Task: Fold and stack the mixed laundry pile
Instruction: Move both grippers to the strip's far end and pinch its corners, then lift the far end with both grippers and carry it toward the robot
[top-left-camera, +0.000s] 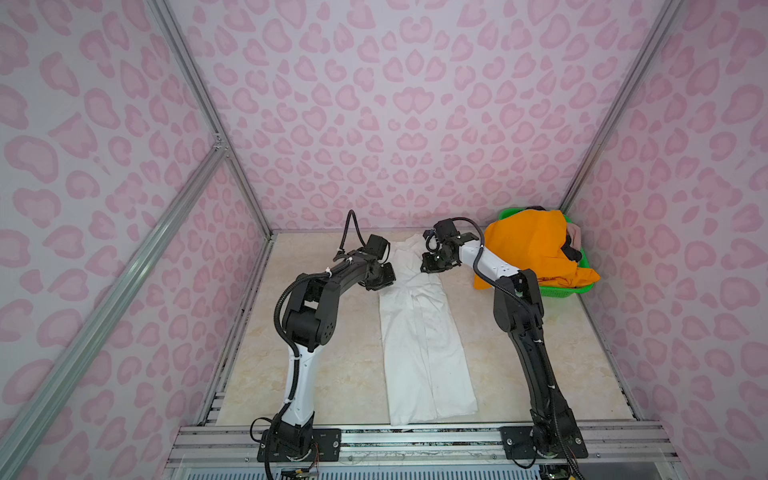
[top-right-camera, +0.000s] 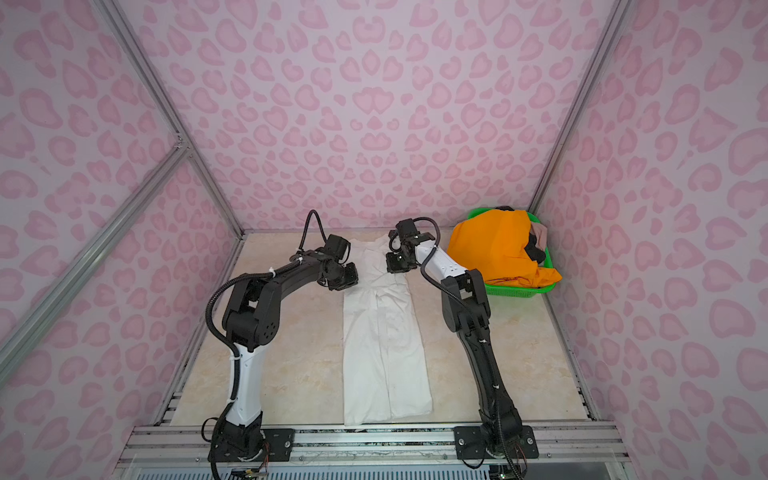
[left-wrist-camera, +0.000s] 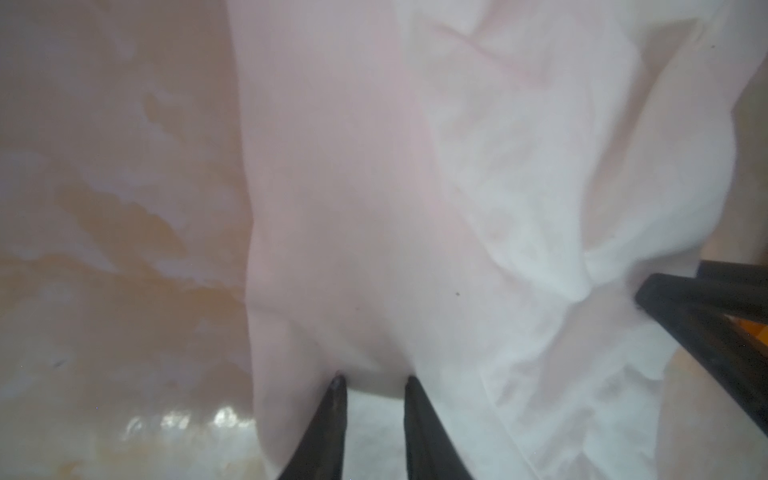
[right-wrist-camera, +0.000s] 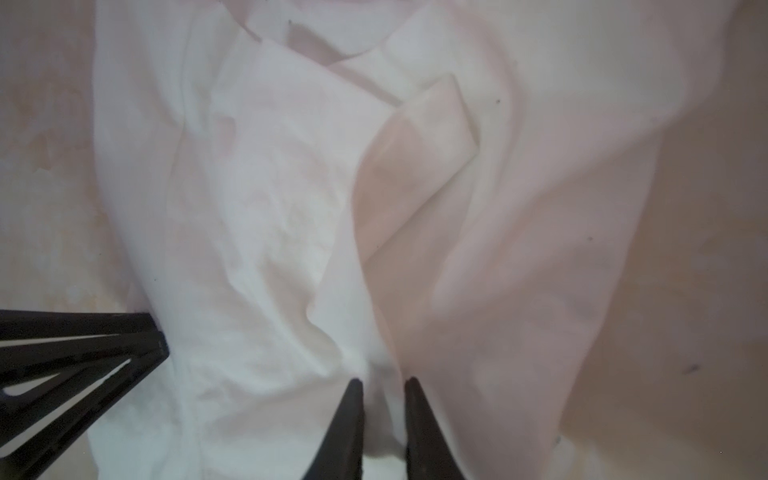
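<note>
Aluminium rail (top-left-camera: 415, 432) nearest, both arm bases bolted to it. Just beyond, the hem of the white T-shirt (top-left-camera: 419, 345) lies at the bench (top-left-camera: 332, 374) edge. The shirt is already folded lengthwise into a narrow strip running straight away down the middle, sides turned in, no print showing. Judged: laid so for a crosswise fold, far end brought toward the hem.

Both arms reach to the strip's far, collar end. On the shirt's left edge the left hand (left-wrist-camera: 374, 380) has its fingers a little apart with a pucker of cloth gathered between them; pinching, by the creases drawn toward the tips. On the opposite edge the right hand (right-wrist-camera: 382, 380) has its fingers nearly together, a ridge of cloth nipped between. Matched edge grips should keep the end square when lifted. Cannot tell how many layers each holds.

Nothing lies on the strip between hands and hem.

Back right corner: green mesh basket (top-left-camera: 569, 291) with the rest of the laundry. The orange shorts (top-left-camera: 528, 245) are heaped on top and spill over the rim; the black knit piece (top-left-camera: 571, 251) and beige-pink piece (top-left-camera: 575, 235) are tucked at the side. The right forearm passes just beside the shorts, a possible snag. Pink-patterned wall (top-left-camera: 395, 104) behind.
</note>
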